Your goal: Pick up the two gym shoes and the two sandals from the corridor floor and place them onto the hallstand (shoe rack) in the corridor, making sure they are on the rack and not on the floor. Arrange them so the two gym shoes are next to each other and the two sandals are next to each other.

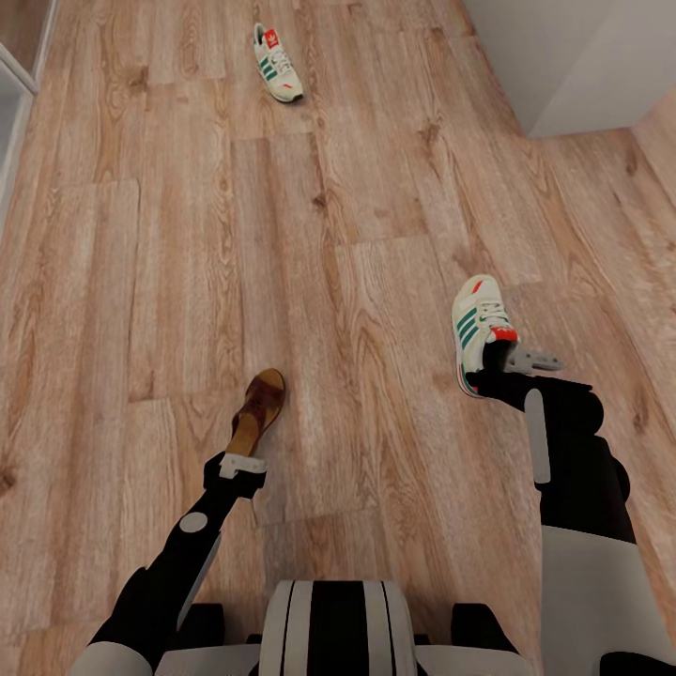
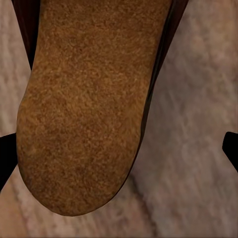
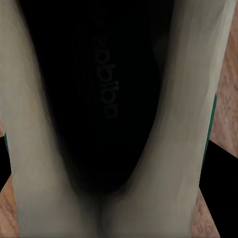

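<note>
Both end effectors are working low over the corridor floor (image 1: 376, 235). On the left, the end effector (image 1: 242, 464) is sitting at the heel end of a brown sandal (image 1: 258, 409), its black arm reaching forward from the lower left of the head view; the sandal is lying with its toe pointing away from the robot. Through the left wrist camera, the tan footbed of the sandal (image 2: 84, 109) is looming close between two dark fingertips (image 2: 231, 148) that are standing wide apart at either edge, so this end effector is spread and not pinching anything.

On the right, the end effector (image 1: 512, 368) is pressing against the heel of a white gym shoe (image 1: 479, 330) with green stripes and a red tab, while the thick black and white forearm is stretching forward from the lower right. From the right wrist camera, the dark insole and pale inner walls of the gym shoe (image 3: 163, 148) are taking up nearly everything, with black shapes at the lower corners; whether these fingers are clamped on the shoe I cannot tell.

Farther ahead, well apart from both arms, a second gym shoe (image 1: 277, 63) is lying on the planks. A pale wall (image 1: 582, 56) is cutting across the upper right corner.
</note>
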Available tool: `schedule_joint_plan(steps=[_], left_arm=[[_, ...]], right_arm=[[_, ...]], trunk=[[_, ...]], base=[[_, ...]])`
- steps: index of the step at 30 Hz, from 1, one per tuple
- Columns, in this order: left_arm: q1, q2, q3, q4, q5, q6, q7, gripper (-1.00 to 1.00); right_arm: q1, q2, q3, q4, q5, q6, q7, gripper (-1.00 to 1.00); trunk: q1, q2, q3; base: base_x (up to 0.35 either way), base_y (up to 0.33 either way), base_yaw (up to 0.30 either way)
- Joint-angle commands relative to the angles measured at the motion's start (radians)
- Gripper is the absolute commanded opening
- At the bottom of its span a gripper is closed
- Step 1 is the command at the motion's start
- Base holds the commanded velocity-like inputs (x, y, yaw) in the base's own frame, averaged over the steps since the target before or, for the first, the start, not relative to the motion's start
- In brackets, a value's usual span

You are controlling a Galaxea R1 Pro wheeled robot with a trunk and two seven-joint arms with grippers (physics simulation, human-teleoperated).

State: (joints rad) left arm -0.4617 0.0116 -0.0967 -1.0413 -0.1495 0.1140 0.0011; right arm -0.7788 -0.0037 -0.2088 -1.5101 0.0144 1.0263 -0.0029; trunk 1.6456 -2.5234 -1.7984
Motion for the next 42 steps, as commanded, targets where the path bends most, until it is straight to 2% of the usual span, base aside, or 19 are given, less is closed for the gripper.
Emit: schedule_joint_plan(steps=[1, 29, 30, 42], left_arm=[[0.0, 0.001, -0.002, -0.002, -0.01, 0.003, 0.0, 1.0], [0.0, 0.002, -0.001, -0.001, -0.012, 0.0, 0.002, 1.0], [0.0, 0.002, -0.001, -0.001, -0.012, 0.0, 0.002, -1.0], [0.0, 0.002, 0.0, -0.002, -0.012, 0.0, 0.003, -1.0]], right_arm=[[0.0, 0.0, 0.0, -0.001, 0.001, 0.005, 0.0, -1.0], [0.0, 0.0, 0.0, -0.001, 0.001, 0.005, 0.0, -1.0], [0.0, 0.0, 0.0, -0.001, 0.001, 0.005, 0.0, -1.0], [0.0, -0.001, 0.001, -0.001, 0.001, 0.005, 0.0, -1.0]], trunk=[[0.0, 0.0, -0.001], [0.0, 0.0, -0.002], [0.0, 0.0, -0.002], [0.0, 0.0, -0.002]], base=[[0.0, 0.0, 0.0], [0.0, 0.0, 0.0], [0.0, 0.0, 0.0], [0.0, 0.0, 0.0]])
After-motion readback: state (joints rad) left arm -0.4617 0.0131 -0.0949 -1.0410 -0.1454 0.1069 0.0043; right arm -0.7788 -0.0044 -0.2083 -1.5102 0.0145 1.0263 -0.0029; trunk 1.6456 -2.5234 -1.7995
